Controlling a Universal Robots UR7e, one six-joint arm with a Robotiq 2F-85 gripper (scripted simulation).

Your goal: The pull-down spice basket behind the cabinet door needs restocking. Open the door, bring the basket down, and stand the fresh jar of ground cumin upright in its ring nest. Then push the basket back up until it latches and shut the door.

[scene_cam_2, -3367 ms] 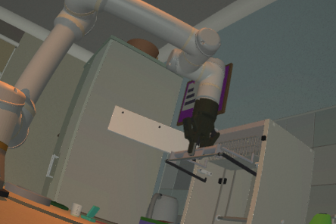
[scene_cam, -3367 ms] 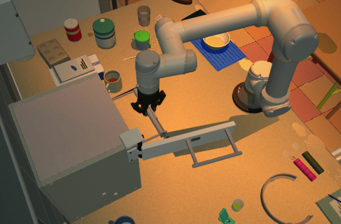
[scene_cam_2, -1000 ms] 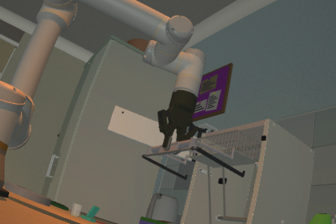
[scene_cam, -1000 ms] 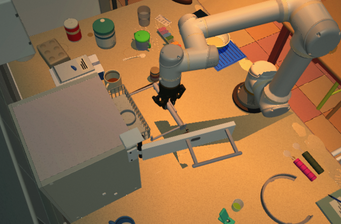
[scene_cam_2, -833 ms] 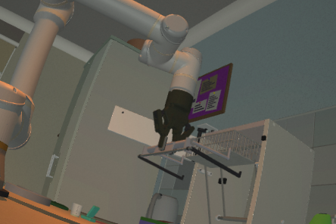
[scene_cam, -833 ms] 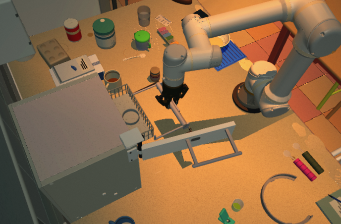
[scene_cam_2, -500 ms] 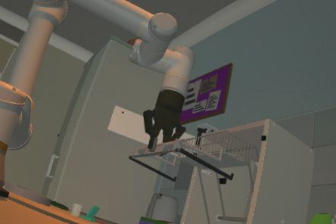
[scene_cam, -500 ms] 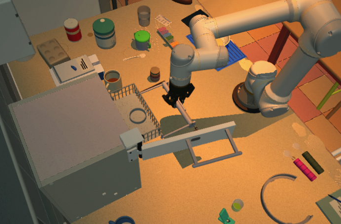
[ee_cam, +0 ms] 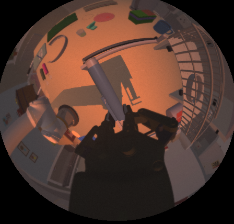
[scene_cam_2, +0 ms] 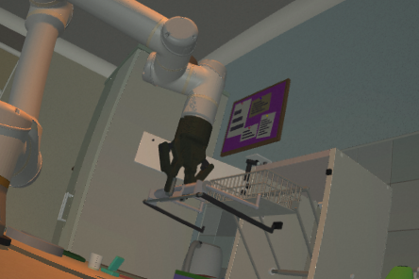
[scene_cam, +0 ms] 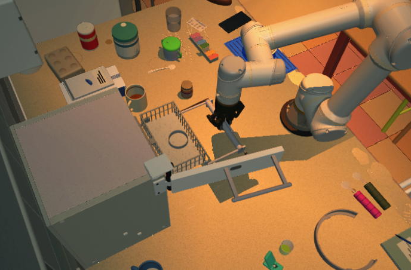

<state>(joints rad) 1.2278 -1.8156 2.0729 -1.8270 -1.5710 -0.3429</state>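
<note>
The basket's pull bar (scene_cam: 225, 127) (ee_cam: 104, 89) is clamped in my closed gripper (scene_cam: 223, 123) (scene_cam_2: 181, 181) (ee_cam: 120, 114), out in front of the cabinet. The wire spice basket (scene_cam: 172, 137) (scene_cam_2: 255, 186) hangs on its arms beyond the cabinet's open front. An empty ring nest (scene_cam: 178, 139) sits on the basket's floor. The cabinet door (scene_cam: 226, 169) stands swung open, its handle (scene_cam: 260, 185) facing outward. A small brown-lidded jar (scene_cam: 186, 89) stands upright on the counter behind the basket. Its label is too small to read.
The open door's edge lies just right of the pull bar. A mug (scene_cam: 136, 96) stands beside the cabinet (scene_cam: 85, 153). Cans, cups and a paint tray (scene_cam: 203, 46) crowd the far counter. A grey arc (scene_cam: 333, 236) and two rollers (scene_cam: 371, 199) lie on the near right.
</note>
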